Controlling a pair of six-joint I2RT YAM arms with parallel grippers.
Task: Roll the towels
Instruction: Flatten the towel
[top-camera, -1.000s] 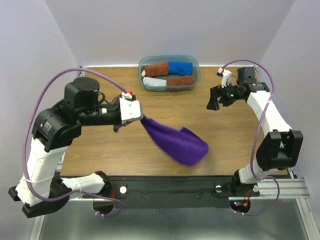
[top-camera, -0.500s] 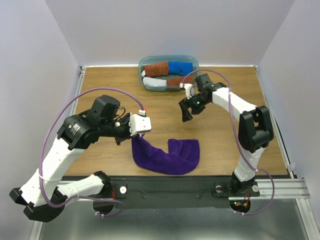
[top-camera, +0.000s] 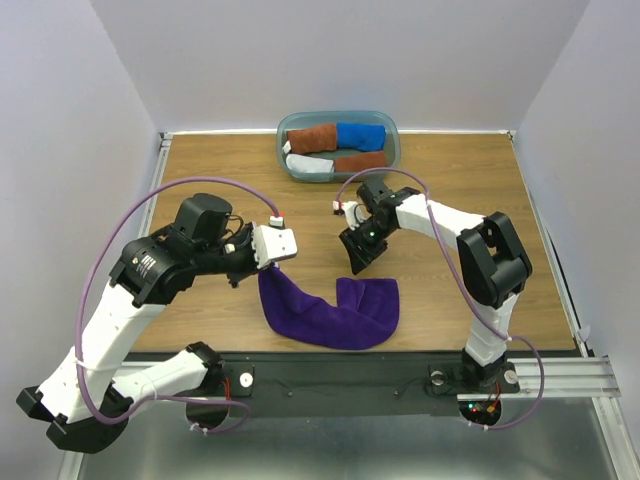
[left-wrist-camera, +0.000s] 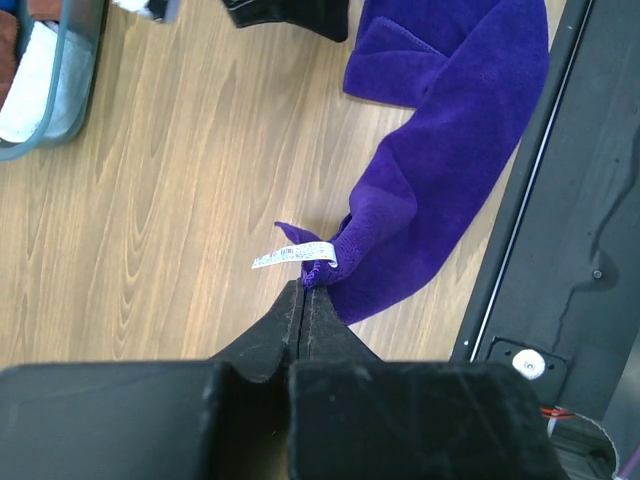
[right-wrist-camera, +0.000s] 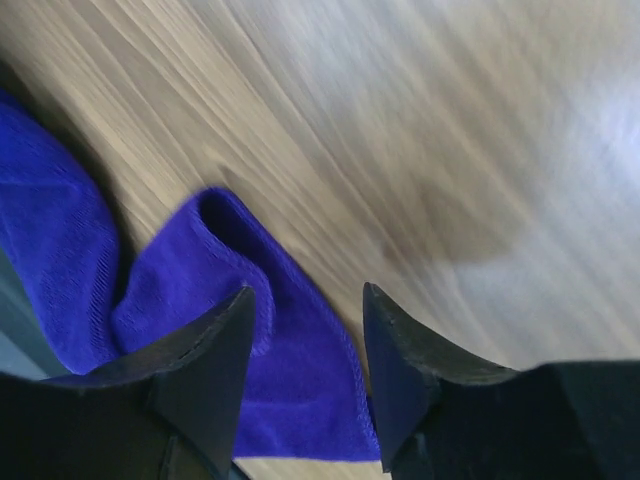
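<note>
The purple towel (top-camera: 330, 312) lies crumpled in a curve near the table's front edge. My left gripper (top-camera: 272, 262) is shut on its corner beside the small white tag (left-wrist-camera: 293, 256), holding that corner well above the wood; the purple towel (left-wrist-camera: 440, 130) trails away from the gripper (left-wrist-camera: 303, 287). My right gripper (top-camera: 360, 262) is open just above the towel's right upper corner; in the right wrist view the purple towel (right-wrist-camera: 240, 340) edge lies between the open fingers of the gripper (right-wrist-camera: 308, 300). Rolled rust-brown (top-camera: 312, 137), blue (top-camera: 361, 135) and pale grey (top-camera: 308, 166) towels lie in the tub.
The teal-grey plastic tub (top-camera: 391, 158) stands at the back centre of the wooden table (top-camera: 200, 190). The black front rail (left-wrist-camera: 560, 200) runs right beside the purple towel.
My left gripper lowered the purple towel's corner toward the table. My right arm swung from the far right to the towel's upper right corner.
</note>
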